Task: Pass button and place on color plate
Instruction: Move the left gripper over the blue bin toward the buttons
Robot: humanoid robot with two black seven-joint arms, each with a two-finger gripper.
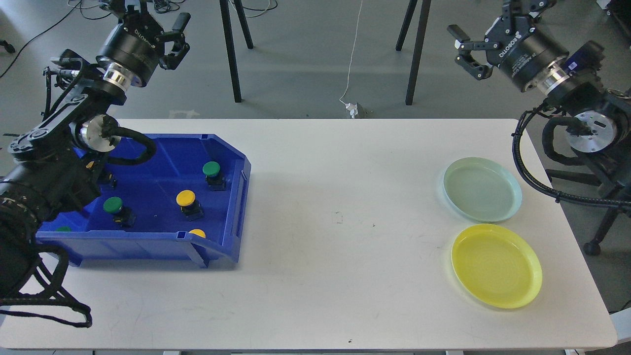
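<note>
Several buttons lie in a blue bin at the table's left: a green button, a yellow button, another green button, and a yellow button half hidden by the front wall. At the right sit a pale green plate and a yellow plate, both bare. My left gripper is raised above the bin's far left corner, open and holding nothing. My right gripper hangs high beyond the table's far right, also open with nothing in it.
My left arm covers the bin's left part, hiding more of its contents. Tripod legs and a white cable are on the floor behind the white table.
</note>
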